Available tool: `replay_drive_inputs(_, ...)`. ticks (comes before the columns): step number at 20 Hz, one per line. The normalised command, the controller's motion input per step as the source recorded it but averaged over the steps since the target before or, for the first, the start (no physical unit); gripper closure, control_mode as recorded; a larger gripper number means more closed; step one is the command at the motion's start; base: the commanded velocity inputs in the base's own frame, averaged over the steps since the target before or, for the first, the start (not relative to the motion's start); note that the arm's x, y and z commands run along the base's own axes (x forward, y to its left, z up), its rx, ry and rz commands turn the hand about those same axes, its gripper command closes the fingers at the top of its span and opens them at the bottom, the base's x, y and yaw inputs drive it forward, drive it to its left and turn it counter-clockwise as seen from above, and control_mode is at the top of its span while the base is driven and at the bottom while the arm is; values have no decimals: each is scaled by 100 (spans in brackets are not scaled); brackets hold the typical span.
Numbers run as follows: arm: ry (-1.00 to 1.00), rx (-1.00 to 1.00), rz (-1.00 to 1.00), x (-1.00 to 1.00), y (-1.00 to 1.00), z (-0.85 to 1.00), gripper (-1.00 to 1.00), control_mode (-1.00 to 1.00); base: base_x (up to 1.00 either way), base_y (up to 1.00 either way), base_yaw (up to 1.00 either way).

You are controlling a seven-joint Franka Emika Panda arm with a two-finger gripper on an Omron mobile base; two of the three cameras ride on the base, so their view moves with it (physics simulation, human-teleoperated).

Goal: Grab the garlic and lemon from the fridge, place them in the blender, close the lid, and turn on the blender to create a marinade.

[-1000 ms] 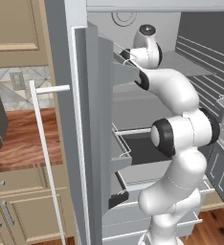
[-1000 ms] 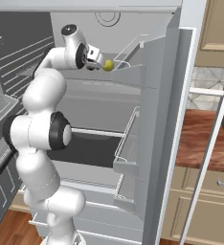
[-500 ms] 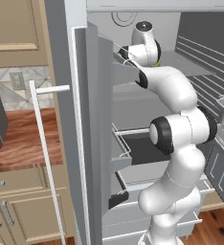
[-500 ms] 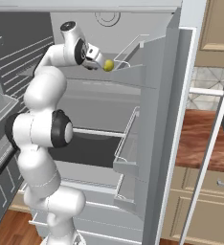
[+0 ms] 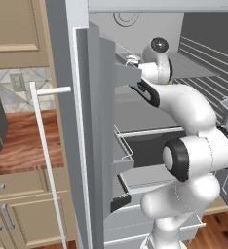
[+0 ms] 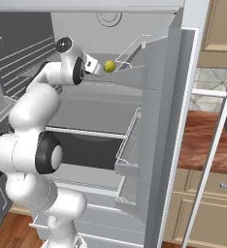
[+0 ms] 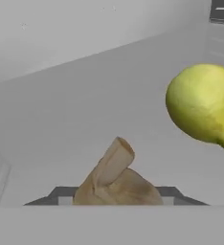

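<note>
Reaching into the fridge (image 6: 159, 97), your gripper (image 7: 117, 198) sits clamped on the garlic (image 7: 115, 179), tan bulb low centre between the dark fingertips in the hand view, stem tilted up. Right of it: the lemon (image 7: 203, 103), close by on the shelf. Risk: pulling out could clip the lemon and roll it off, or the lumpy bulb may slip from a shallow pinch. The right base view shows the lemon (image 6: 109, 66) just beyond the hand, but hides the garlic.
</note>
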Motion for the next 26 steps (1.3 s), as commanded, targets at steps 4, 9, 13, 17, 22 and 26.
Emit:
replay_drive_inputs(4,-10,0,4,-96,0,31,100,-100,0,0,0)
replay_drive_inputs(9,-1,-3,10,-100,0,59,100,-100,0,0,0)
replay_drive_inputs(13,0,-1,12,-100,-2,19,100,-100,0,0,0)
replay_drive_inputs(17,10,-14,8,-100,-12,-18,100,-100,0,0,0)
replay_drive_inputs(22,4,-17,13,-100,-15,-43,100,-100,0,0,0)
replay_drive_inputs(26,11,-11,8,-86,-1,-49,100,-100,0,0,0)
